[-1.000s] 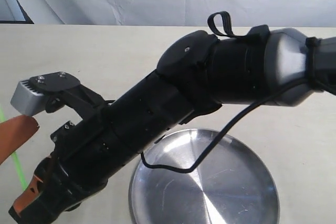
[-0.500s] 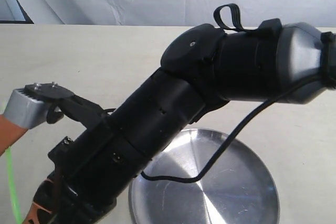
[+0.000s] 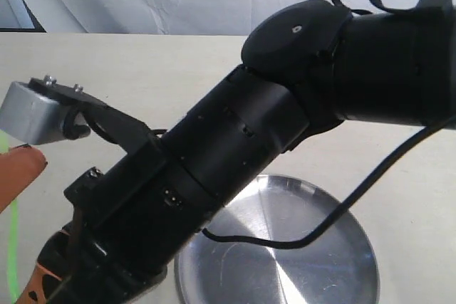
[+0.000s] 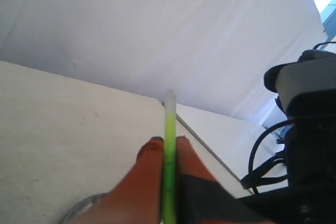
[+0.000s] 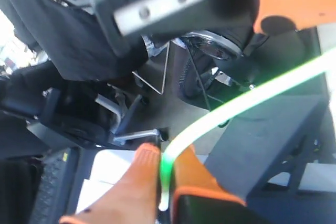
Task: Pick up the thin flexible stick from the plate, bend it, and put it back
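Nearest you, its fingers outside the exterior view, the right gripper [image 5: 164, 153] is pinched narrow on the thin flexible stick [image 5: 247, 98]. The orange fingers [image 5: 144, 161] sit tight on either side w/ no gap showing. From that grip the stick sweeps away in a clear curve, so the bend looks under way, not finished.

Just beyond, the left gripper [image 4: 167, 142] is clamped on the stick's other stretch. There the stick runs straight btwn the fingers and a pale end pokes out past the tips. So the long axis runs gripper to gripper, approx near-to-far along the left edge of the exterior view. Both ends are held and the stick is up in the air, off the plate [image 3: 320, 261].

That's the relation to watch: the plate lies to the right of the stick in the exterior view, low on the worktop [image 3: 142, 69]. Neither gripper is over it. The right one looks a bit nearer, but that's a judgement only.

Pose: the right arm [image 3: 235, 147] reaches diagonally across the middle, down toward the left, and its forearm hides the plate's left rim. The left arm is mostly out of frame, only one orange fingertip [image 3: 18, 172] showing. For the put-back you'll likely have to carry the stick rightward and lay its axis across the plate.
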`<state>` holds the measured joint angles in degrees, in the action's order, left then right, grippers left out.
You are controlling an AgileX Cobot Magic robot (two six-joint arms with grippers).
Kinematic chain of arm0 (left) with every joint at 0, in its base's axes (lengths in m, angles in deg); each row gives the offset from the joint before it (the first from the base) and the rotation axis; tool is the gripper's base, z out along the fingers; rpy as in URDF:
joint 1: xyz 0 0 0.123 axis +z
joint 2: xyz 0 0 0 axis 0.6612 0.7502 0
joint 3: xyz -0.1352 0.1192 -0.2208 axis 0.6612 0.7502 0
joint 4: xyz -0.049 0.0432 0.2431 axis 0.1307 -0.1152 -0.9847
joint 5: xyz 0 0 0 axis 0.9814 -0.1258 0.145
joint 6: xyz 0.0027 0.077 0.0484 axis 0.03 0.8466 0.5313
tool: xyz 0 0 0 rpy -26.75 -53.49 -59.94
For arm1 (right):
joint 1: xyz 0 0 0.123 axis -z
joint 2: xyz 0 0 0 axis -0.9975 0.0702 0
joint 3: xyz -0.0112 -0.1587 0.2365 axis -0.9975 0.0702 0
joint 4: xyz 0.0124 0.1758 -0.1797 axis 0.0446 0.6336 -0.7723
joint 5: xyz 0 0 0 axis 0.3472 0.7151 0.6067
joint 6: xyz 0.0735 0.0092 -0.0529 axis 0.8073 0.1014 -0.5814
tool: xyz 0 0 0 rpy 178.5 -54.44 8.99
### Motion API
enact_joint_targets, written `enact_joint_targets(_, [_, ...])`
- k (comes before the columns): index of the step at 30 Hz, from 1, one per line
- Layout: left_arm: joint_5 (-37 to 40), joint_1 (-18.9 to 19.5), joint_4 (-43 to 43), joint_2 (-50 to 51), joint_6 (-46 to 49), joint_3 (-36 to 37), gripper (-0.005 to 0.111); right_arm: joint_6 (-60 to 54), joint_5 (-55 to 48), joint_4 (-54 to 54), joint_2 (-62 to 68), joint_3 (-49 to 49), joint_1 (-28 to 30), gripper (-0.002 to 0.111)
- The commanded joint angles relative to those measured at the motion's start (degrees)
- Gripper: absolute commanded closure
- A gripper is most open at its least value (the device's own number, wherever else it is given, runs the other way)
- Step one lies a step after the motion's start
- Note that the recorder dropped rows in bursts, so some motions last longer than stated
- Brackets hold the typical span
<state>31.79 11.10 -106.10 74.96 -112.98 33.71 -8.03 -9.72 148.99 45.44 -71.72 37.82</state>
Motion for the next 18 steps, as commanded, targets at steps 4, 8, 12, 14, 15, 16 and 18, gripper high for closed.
enact_joint_targets(4, [1.4, -0.1, 2.4, 0.1, 3.8, 0.3, 0.106, 1.2, -3.6, 0.4, -1.3, 0.1, 0.1, 0.109])
enact_joint_targets(8, [-7.6, -0.1, 16.5, 0.1, 3.8, 0.3, 0.105, -1.3, 10.5, -6.6, -0.4, 0.1, 0.1, 0.109])
enact_joint_targets(12, [-10.9, -0.1, 16.1, 0.1, 0.9, 0.3, 0.084, -6.3, 14.3, -2.3, 1.4, 0.1, 0.1, 0.109])
enact_joint_targets(14, [-9.8, -0.1, 14.4, 0.1, -0.8, 0.3, 0.071, -7.7, 13.9, -0.2, 1.7, 0.1, 0.1, 0.109])
enact_joint_targets(15, [-9.4, -0.1, 13.0, 0.1, -2.4, 0.3, 0.066, -8.1, 14.3, 1.1, 1.7, 0.1, 0.1, 0.109])
enact_joint_targets(16, [-9.5, -0.1, 9.6, 0.1, -4.9, 0.3, 0.063, -8.7, 15.0, 3.6, 1.7, 0.1, 0.1, 0.109])
enact_joint_targets(18, [-9.5, -0.1, 4.6, 0.1, -6.8, 0.3, 0.077, -8.7, 15.3, 5.2, 1.9, 0.1, 0.1, 0.109])
